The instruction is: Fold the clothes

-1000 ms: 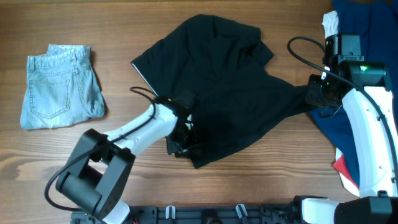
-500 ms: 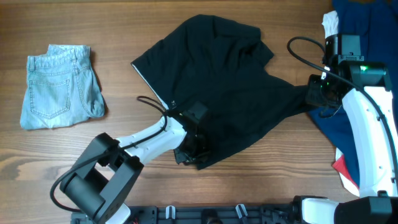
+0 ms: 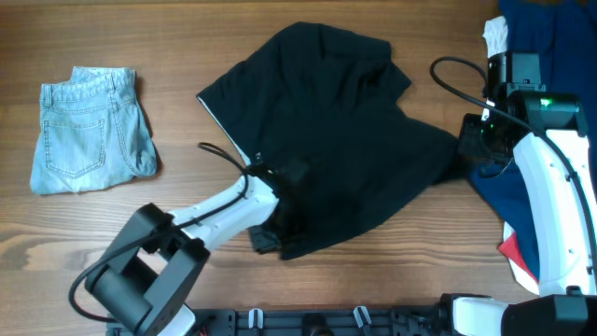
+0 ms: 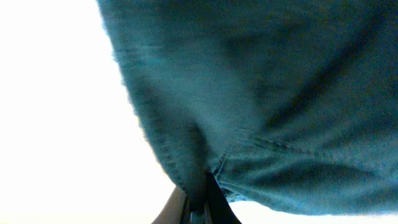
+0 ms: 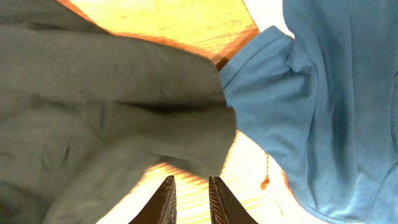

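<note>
The black shorts [image 3: 326,140] lie spread out and rumpled in the middle of the table. My left gripper [image 3: 280,229] sits at their near edge, shut on a fold of the fabric. In the left wrist view that fold [image 4: 261,93] runs down into the closed jaws of the gripper [image 4: 200,208]. My right gripper [image 3: 469,145] is at the shorts' right corner. In the right wrist view it [image 5: 191,199] stands slightly open over bare wood, with the shorts' edge [image 5: 93,93] just ahead of the tips.
Folded light-blue denim shorts [image 3: 89,131] lie at the far left. A dark blue garment [image 3: 508,196] lies under my right arm, close to the black corner, and shows as blue cloth [image 5: 336,93] in the right wrist view. More blue and white cloth [image 3: 494,35] is at the top right.
My left gripper has slid along the near edge and shut on the fabric. My right gripper has parted its jaws and let go of the right corner, which has drawn back a little leftward.
</note>
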`<state>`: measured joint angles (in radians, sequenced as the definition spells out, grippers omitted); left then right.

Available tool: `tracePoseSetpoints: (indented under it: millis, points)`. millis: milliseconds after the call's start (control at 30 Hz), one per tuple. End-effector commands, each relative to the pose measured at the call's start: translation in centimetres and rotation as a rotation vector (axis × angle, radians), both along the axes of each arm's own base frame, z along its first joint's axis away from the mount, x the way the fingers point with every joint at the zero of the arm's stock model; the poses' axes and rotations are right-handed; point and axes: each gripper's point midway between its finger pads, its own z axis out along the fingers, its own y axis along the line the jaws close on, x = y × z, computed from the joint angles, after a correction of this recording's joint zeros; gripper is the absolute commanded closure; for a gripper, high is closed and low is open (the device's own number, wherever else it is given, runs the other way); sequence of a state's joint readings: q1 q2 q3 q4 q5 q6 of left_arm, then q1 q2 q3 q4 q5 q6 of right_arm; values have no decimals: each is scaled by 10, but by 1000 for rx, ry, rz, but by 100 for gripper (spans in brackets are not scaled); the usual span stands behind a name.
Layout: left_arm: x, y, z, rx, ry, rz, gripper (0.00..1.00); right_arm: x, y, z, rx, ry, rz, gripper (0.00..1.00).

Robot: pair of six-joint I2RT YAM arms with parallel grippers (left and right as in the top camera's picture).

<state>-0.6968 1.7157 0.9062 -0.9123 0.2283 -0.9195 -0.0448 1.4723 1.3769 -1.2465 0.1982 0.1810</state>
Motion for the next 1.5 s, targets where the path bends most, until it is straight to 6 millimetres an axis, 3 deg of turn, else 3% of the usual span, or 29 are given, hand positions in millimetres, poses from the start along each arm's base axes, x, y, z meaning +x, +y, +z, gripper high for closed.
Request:
tracePoseSetpoints:
  millis: [0, 133, 333, 400, 467, 667, 1000, 1167, 1300, 1467]
  points:
    - [25, 77, 19, 249, -122, 81, 96, -6, 3, 2, 13, 10, 5, 82]
    - [43, 130, 51, 254, -197, 207, 96, -13, 4, 0, 24, 38, 2, 81]
    - [52, 160, 69, 221, -261, 303, 96, -12, 28, -2, 158, 36, 49, 76]
    - [50, 162, 70, 226, -255, 303, 96, -12, 44, -6, 236, 44, 129, 75]
    - [49, 162, 69, 228, -251, 301, 96, -15, 47, -13, 250, 60, 129, 74]
    - [50, 163, 70, 234, -257, 301, 96, -22, 67, -57, 370, 94, 152, 69]
    - [50, 164, 70, 235, -254, 300, 96, -28, 80, -131, 458, 69, 79, 69]
    - [50, 164, 70, 235, -255, 300, 96, -23, 91, -153, 528, 27, 73, 68]
    - [50, 163, 70, 232, -254, 281, 96, -20, 105, -166, 611, 11, 94, 45]
    - [50, 163, 70, 232, -255, 282, 96, -26, 108, -181, 628, 64, 88, 39]
